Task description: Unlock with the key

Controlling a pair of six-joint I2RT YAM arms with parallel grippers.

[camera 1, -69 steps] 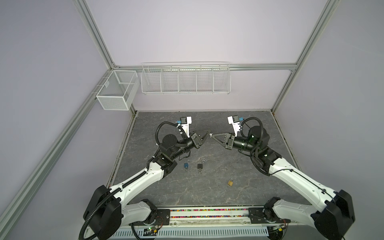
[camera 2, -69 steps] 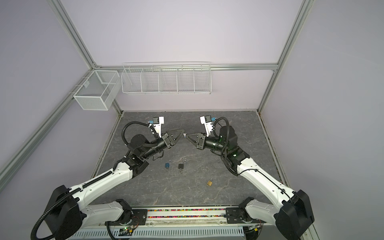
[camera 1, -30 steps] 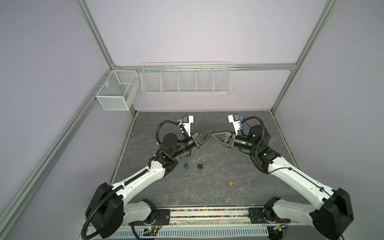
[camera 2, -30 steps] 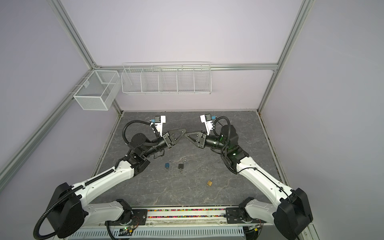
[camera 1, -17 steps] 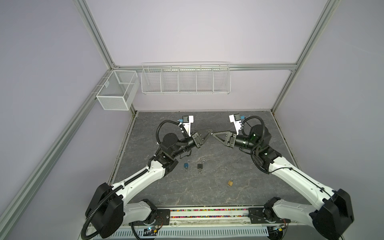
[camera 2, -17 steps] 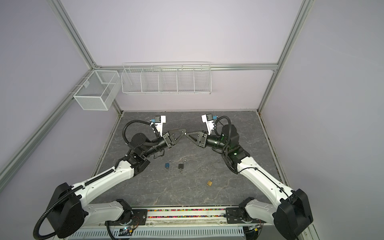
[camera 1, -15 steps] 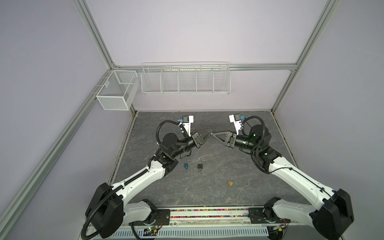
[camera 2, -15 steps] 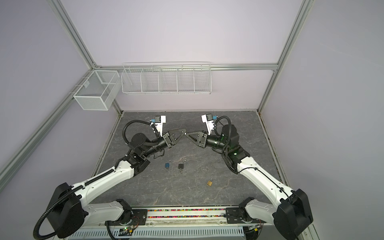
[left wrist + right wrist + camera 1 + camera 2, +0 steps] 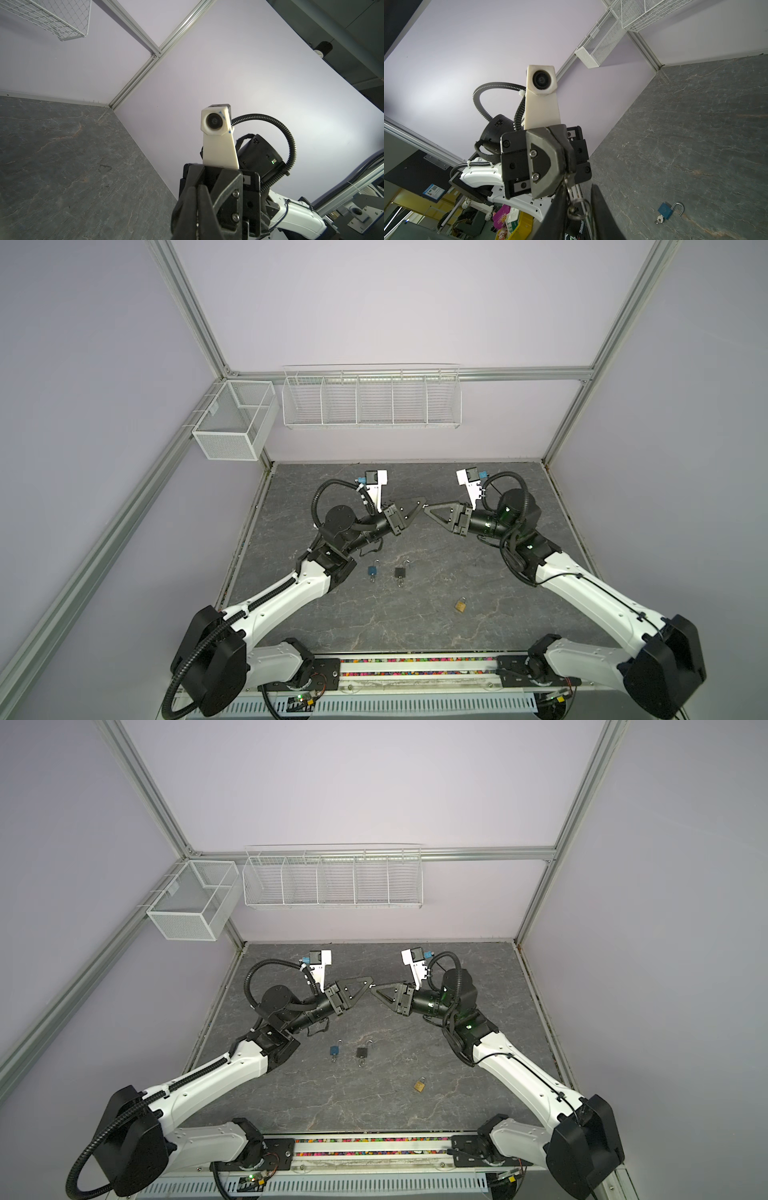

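Observation:
Both grippers meet tip to tip in mid-air above the table's middle. My left gripper [image 9: 423, 502] [image 9: 370, 981] [image 9: 568, 172] is shut on a small silver key [image 9: 567, 182], from which a metal key ring [image 9: 577, 209] hangs. My right gripper [image 9: 428, 507] [image 9: 373, 989] [image 9: 577, 197] stands slightly open, and the ring lies in the narrow gap between its fingers [image 9: 600, 218]. In the left wrist view my own shut gripper [image 9: 198, 187] hides the key. A brass padlock [image 9: 459, 605] [image 9: 419, 1085] lies on the grey table, nearer the front right.
A blue padlock [image 9: 372, 571] [image 9: 333, 1050] [image 9: 665, 212] lies on the table with its shackle open and a key in it. Beside it lies a black padlock [image 9: 400, 572] [image 9: 362, 1052]. White wire baskets [image 9: 371, 396] hang on the back wall and left corner.
The two grippers have stayed tip to tip. The left gripper has crept a little to the right. The right gripper's jaws have opened slightly round the ring.

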